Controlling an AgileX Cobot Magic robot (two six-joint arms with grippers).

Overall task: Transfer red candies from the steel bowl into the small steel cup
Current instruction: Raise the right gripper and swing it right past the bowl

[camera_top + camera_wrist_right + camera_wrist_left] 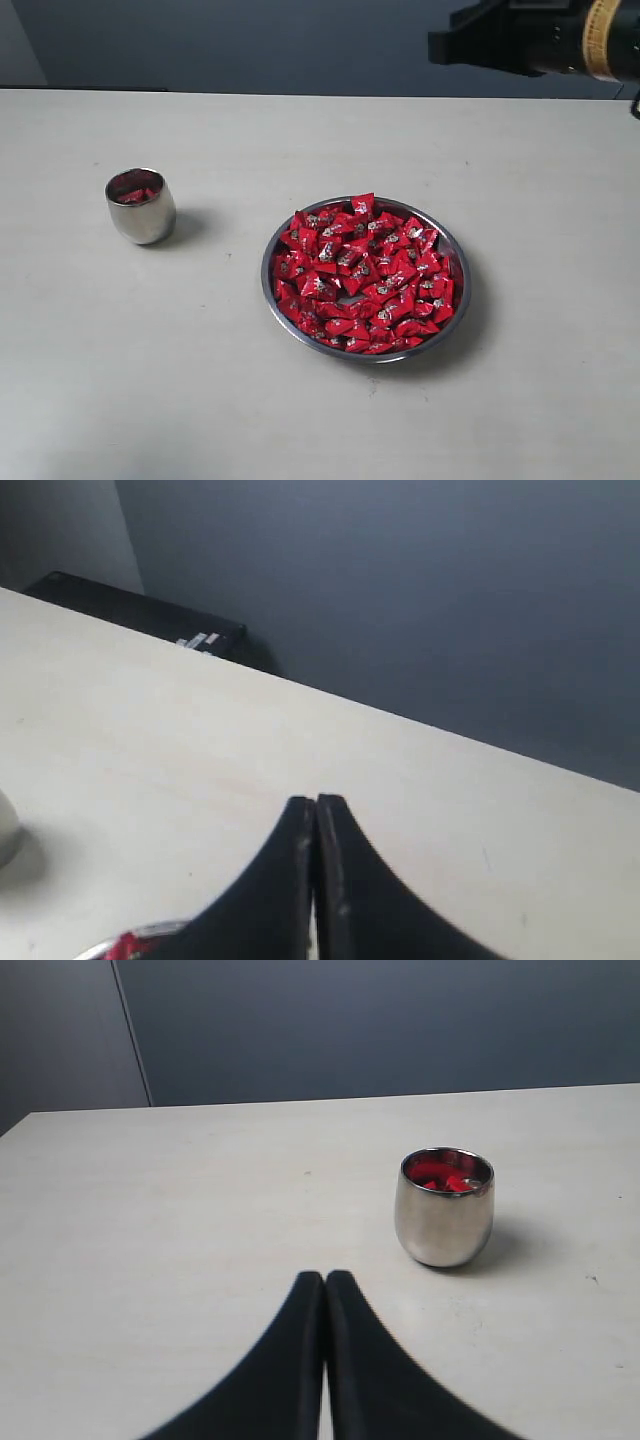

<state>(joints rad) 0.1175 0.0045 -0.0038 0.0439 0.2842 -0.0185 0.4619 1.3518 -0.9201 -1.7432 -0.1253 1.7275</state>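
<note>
The wide steel bowl [276, 246] sits right of the table's middle, heaped with red candies [365, 275]. The small steel cup [141, 206] stands upright to its left with a few red candies [445, 1177] inside. My left gripper [325, 1276] is shut and empty, hovering over bare table short of the cup [444, 1210]. My right gripper [315, 800] is shut with nothing between its fingers. A sliver of the bowl's rim [135, 935] and a red candy [128, 943] show beside it. In the exterior view only a black arm part [520, 35] shows, at the top right.
The table [320, 400] is pale and matte, backed by a dark grey wall. A black box [140, 610] lies beyond the table's far edge in the right wrist view.
</note>
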